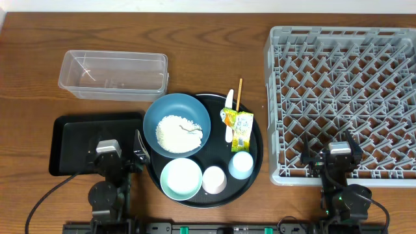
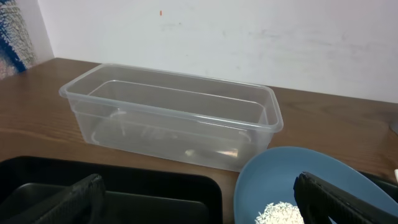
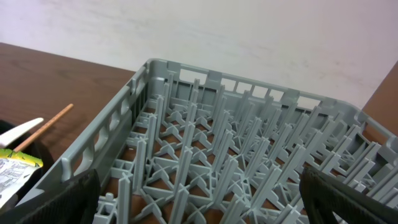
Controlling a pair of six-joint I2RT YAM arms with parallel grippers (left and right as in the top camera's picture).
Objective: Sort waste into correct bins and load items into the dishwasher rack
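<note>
Black-fingered, the left end effector (image 2: 198, 184) is held spread and empty above the shallow black tray (image 1: 75, 136), the right end effector (image 3: 199, 177) likewise above the grey rack (image 1: 344, 38). Rice (image 1: 179, 133) is heaped in the blue bowl (image 1: 166, 108), the wrapper (image 1: 241, 129) just right; the clear tub (image 1: 114, 57) is set beyond, far left.

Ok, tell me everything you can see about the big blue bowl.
The wide blue bowl is round, shallow and matte, plastic or ceramic by its look. It sits upright on the upper left part of the round black tray, with its rim at the tray's edge. A heap of white rice lies inside. The mint-green bowl sits beside it, close or touching. No jaws hold it.
</note>
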